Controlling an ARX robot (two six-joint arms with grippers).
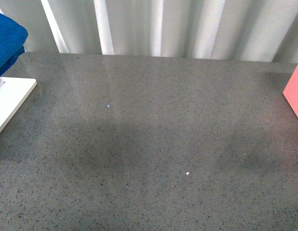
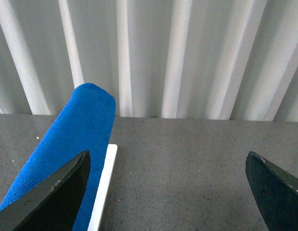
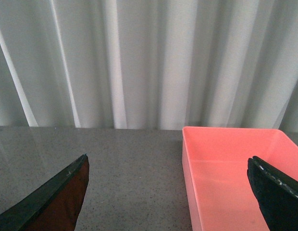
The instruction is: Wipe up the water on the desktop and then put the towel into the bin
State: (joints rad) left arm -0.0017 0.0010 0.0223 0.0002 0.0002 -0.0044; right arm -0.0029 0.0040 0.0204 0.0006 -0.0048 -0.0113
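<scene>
Nothing has been wiped yet, by the look of it: the step in hand appears to be fetching the towel [image 1: 6, 38], which sits at the far left of the desk [image 1: 154, 144], piled on a flat white board [image 1: 12, 98]. It is a bright blue plush cloth, folded into a thick rounded bundle with a fuzzy nap, soft enough that it will likely sag once lifted. The left pincer [image 2: 167, 159] is spread wide and holds nothing, with the towel just beside one of its fingers in the left wrist view. The next move probably calls for that arm to shift toward the bundle and close on a fold. On the glossy speckled middle of the desk I cannot tell water from reflections. The right pincer [image 3: 167, 161] is likewise spread and empty, near the pink bin [image 3: 233, 173] at the far right.
</scene>
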